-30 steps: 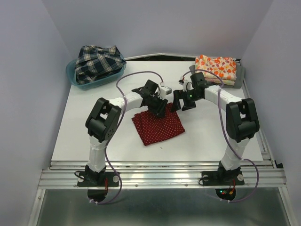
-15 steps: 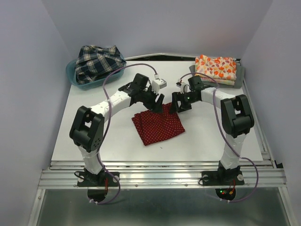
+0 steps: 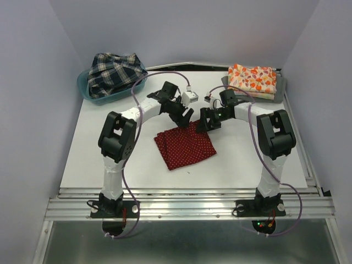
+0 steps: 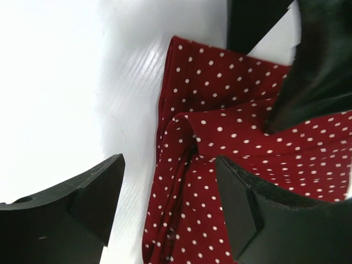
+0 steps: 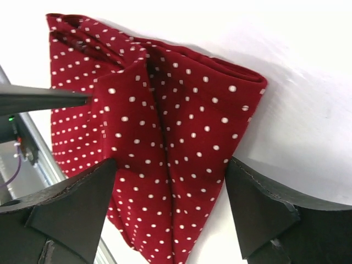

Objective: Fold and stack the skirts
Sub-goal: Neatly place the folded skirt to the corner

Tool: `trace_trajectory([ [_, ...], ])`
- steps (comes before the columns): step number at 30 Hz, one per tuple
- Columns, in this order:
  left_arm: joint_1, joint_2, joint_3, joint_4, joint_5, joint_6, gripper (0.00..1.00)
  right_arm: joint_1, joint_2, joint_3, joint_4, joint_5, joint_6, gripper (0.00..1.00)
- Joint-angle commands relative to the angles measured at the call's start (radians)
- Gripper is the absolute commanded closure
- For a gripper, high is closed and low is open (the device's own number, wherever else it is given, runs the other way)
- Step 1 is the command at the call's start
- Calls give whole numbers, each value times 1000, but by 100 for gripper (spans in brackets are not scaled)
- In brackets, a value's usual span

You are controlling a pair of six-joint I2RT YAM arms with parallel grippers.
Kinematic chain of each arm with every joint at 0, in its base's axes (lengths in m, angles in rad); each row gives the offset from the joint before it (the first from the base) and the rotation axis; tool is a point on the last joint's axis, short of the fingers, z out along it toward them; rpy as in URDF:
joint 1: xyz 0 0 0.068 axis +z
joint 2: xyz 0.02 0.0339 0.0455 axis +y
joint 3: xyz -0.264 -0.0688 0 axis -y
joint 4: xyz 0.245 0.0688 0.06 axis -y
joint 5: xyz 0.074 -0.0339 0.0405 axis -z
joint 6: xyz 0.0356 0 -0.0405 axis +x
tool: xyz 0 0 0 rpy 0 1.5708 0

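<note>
The dark red skirt with tiny white dots [image 3: 184,146] lies folded on the white table [image 3: 247,154]. My left gripper [image 3: 187,116] is open just above its far edge; in the left wrist view [image 4: 170,214] the cloth [image 4: 220,165] lies between the fingers, untouched. My right gripper [image 3: 202,121] is open at the skirt's far right corner; in the right wrist view [image 5: 170,209] the folded cloth [image 5: 165,137] lies between the fingers. The plaid skirt [image 3: 113,71] sits bunched in the teal bin [image 3: 88,91]. The orange floral skirt [image 3: 253,78] lies folded at the back right.
The teal bin stands at the table's back left corner. The floral skirt rests on a grey tray [image 3: 280,88] at the back right. Purple cables [image 3: 154,77] loop above both arms. Grey walls close in the sides and back.
Both grippers have stayed near the skirt's far edge. The left arm's elbow swung out left and came back. The skirt has kept its place.
</note>
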Motion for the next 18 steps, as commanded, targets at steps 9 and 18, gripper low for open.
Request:
trace_trajectory([
  [9, 7, 128, 84, 60, 51, 53, 20, 2, 23, 31, 37, -132, -52, 41],
  [18, 15, 74, -48, 207, 158, 25, 12, 2, -46, -22, 140, -204, -72, 57],
])
